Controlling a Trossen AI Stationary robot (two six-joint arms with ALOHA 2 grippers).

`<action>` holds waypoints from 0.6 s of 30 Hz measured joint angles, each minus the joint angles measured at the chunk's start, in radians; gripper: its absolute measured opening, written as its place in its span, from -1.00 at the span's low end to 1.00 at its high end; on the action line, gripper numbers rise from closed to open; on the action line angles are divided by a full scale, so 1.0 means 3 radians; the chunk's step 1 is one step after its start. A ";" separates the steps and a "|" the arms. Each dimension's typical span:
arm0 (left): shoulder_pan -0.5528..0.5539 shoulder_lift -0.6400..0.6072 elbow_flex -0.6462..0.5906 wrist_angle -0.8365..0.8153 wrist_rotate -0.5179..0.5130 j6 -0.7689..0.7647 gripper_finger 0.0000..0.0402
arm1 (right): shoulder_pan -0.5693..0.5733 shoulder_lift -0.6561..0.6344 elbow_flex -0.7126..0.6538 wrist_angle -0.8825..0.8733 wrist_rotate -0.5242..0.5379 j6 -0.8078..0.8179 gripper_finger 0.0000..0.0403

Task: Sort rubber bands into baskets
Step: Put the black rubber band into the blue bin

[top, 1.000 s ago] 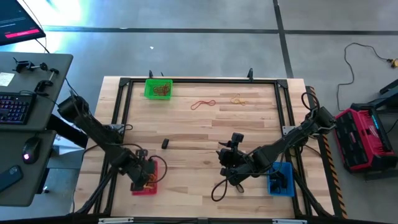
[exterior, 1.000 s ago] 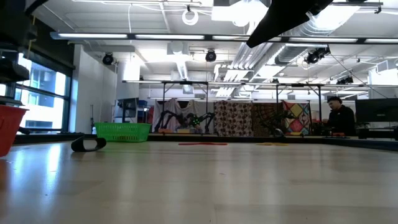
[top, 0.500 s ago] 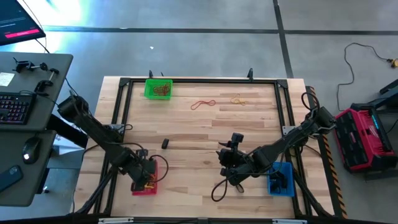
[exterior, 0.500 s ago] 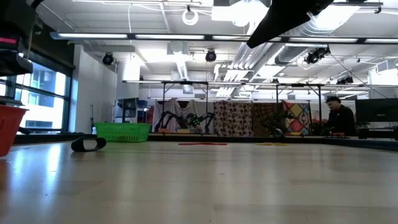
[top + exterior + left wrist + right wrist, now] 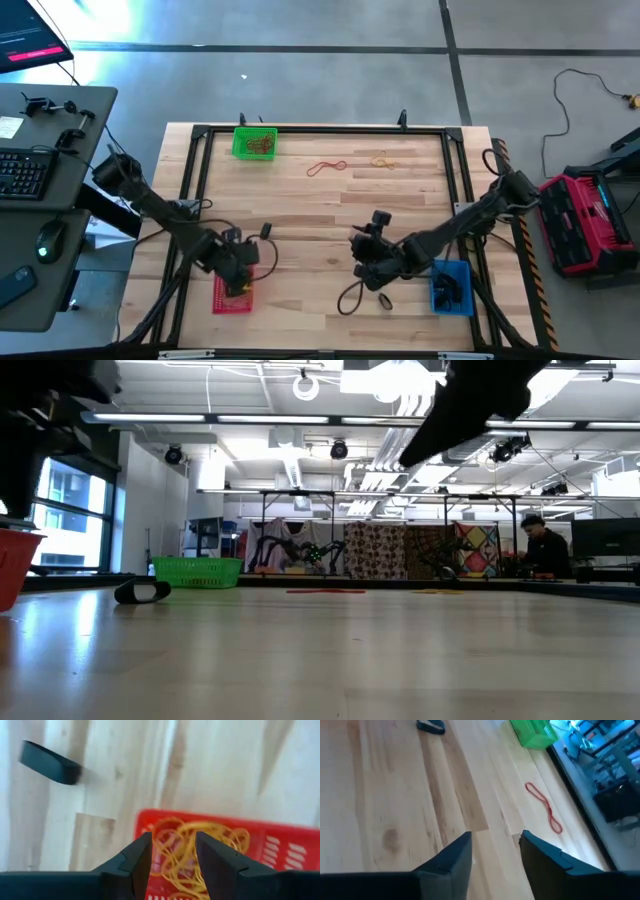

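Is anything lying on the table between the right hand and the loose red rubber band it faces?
Nothing visible does. The right hand, fingers apart, looks across bare wooden tabletop to the thin red rubber band. The black band and green mesh basket lie farther off, outside that path.

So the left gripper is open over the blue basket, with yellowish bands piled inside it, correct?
Not quite. The basket under the open left gripper is red, not blue: the left wrist view shows yellowish bands heaped in the red basket. In the high view the blue basket sits by the right arm instead.
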 joint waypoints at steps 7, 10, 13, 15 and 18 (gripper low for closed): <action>0.0456 0.0000 0.0000 -0.0002 -0.0173 0.0115 -0.28 | -0.0201 0.0000 -0.0412 0.0782 -0.0273 -0.0134 -0.72; 0.0721 0.0000 0.0000 -0.0012 -0.0275 0.0063 -0.28 | -0.0258 0.0000 -0.0562 0.0942 -0.0270 -0.0200 -0.95; 0.0974 0.0000 0.0000 0.0013 -0.0318 0.0063 -0.28 | -0.0326 0.0000 -0.0696 0.1044 -0.0269 -0.0166 -0.93; 0.1124 0.0000 0.0000 0.0014 -0.0367 0.0060 -0.28 | -0.0368 0.0000 -0.0746 0.1054 -0.0288 -0.0070 -0.86; 0.1315 0.0002 0.0000 0.0014 -0.0376 0.0060 -0.28 | -0.0405 0.0000 -0.0819 0.1051 -0.0337 0.0033 -0.79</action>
